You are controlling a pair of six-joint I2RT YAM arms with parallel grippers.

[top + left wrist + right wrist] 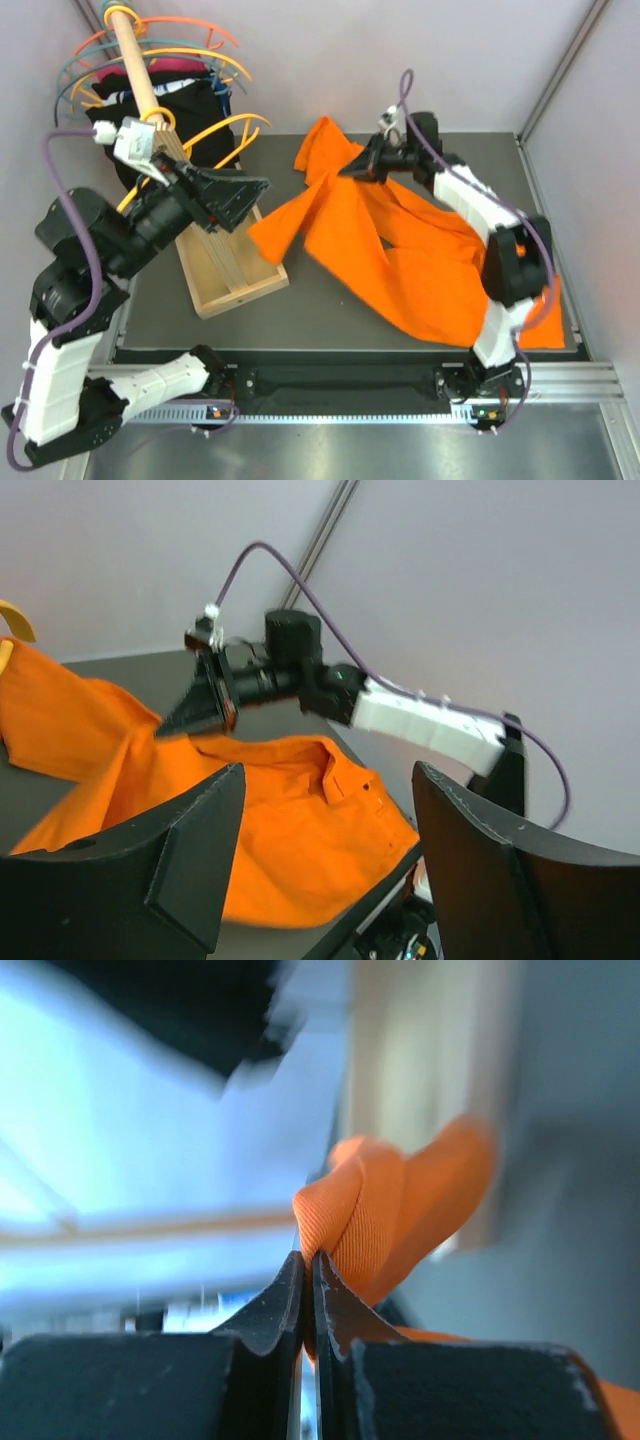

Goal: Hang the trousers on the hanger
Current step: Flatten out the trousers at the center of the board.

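The orange trousers [400, 255] lie spread over the right half of the table, one leg reaching left toward the wooden stand. My right gripper [357, 166] is shut on a raised fold of them near the far edge. The right wrist view shows the jaws [308, 1260] closed on the orange fold [380, 1205]. The amber-yellow hanger [228, 123] hangs by the stand, just behind my left gripper [238, 196]. That gripper is open and empty above the stand's base. In the left wrist view its fingers [190, 850] frame the trousers [290, 830] and the right gripper [205, 712].
A wooden rod [135, 60] on a wooden base tray [240, 280] stands at the left. It carries black garments [190, 100] plus coral [190, 20] and teal hangers [75, 70]. Grey walls enclose the table on three sides.
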